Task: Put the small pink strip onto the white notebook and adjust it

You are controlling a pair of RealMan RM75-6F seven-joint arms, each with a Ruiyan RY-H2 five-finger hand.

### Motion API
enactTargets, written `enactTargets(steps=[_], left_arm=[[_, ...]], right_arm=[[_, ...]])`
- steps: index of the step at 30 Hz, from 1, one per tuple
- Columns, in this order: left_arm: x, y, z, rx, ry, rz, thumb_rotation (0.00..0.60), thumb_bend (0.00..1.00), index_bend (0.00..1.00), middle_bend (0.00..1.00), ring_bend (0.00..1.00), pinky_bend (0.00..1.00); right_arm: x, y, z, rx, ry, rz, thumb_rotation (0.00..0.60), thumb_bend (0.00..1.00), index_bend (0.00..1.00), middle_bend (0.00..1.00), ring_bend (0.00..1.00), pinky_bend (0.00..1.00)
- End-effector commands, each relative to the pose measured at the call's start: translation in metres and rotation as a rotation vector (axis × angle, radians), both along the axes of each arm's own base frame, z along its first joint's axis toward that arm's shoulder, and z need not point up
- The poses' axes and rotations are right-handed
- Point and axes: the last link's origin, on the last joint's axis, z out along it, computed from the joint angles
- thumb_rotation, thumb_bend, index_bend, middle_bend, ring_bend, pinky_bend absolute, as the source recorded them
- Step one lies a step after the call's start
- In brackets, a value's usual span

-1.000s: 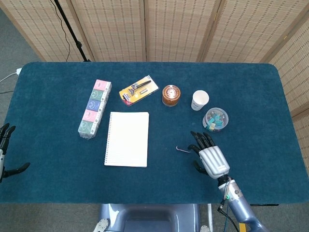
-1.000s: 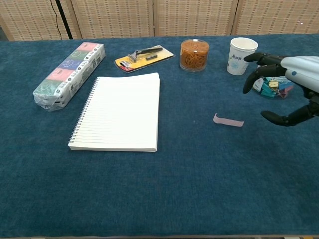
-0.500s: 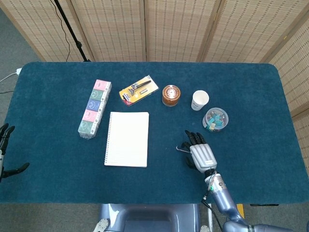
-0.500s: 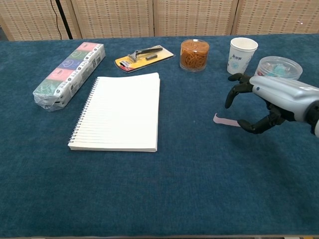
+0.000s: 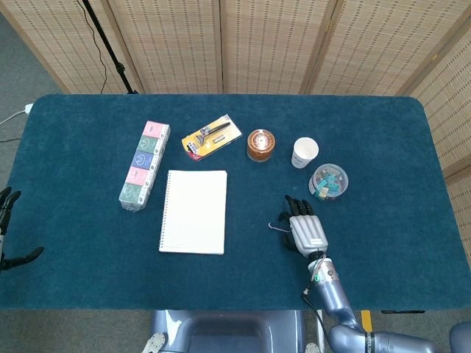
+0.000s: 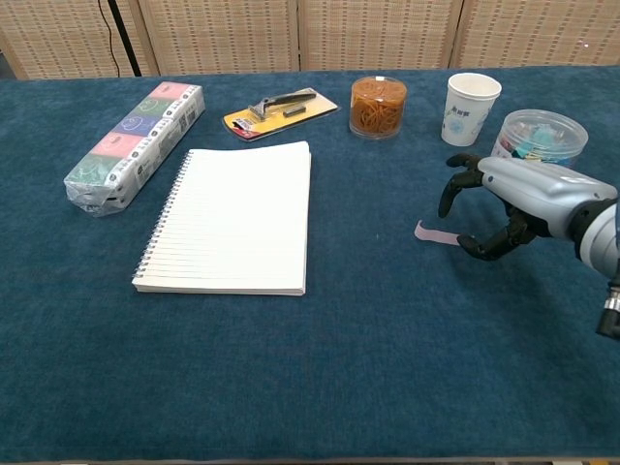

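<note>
Counting: one pink strip (image 6: 433,233) (by right hand (image 6: 494,208)) | one notebook (image 6: 232,218)

Small pink strip (image 6: 433,233) lies flat on the table's right half, well apart from the white spiral-bound notebook (image 6: 232,218), which lies open-faced, left of centre.

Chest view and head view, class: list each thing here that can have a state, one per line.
pink strip: flat on the table, not lifted
white notebook: open, blank
paper cup: upright
right hand: fingers spread over the strip's end
left hand: open, at the table edge
</note>
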Motion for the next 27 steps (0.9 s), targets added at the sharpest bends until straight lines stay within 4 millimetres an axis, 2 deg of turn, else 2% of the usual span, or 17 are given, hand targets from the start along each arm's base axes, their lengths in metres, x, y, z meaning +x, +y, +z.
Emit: enactTargets(steps=[1,15,27], left_arm=[[0.0,0.0,0.0,0.001,-0.001,0.0,0.6,0.0,0.0,0.0,0.0,0.0],[-0.001,0.0,0.002,0.009,-0.01,0.004,0.6,0.0,0.0,0.0,0.0,0.0],[-0.002,0.0,0.004,0.013,-0.018,0.007,0.6,0.0,0.0,0.0,0.0,0.0]], right_arm=[[-0.002,0.0,-0.002,0.0,0.006,-0.001,0.6,0.51,0.37,0.0,0.0,0.0],[-0.004,-0.001,-0.013,-0.006,0.008,0.002,0.6,0.51,0.42,0.0,0.0,0.0],[-0.007,-0.002,-0.017,-0.032,0.002,0.014,0.6,0.51,0.49,0.0,0.0,0.0]])
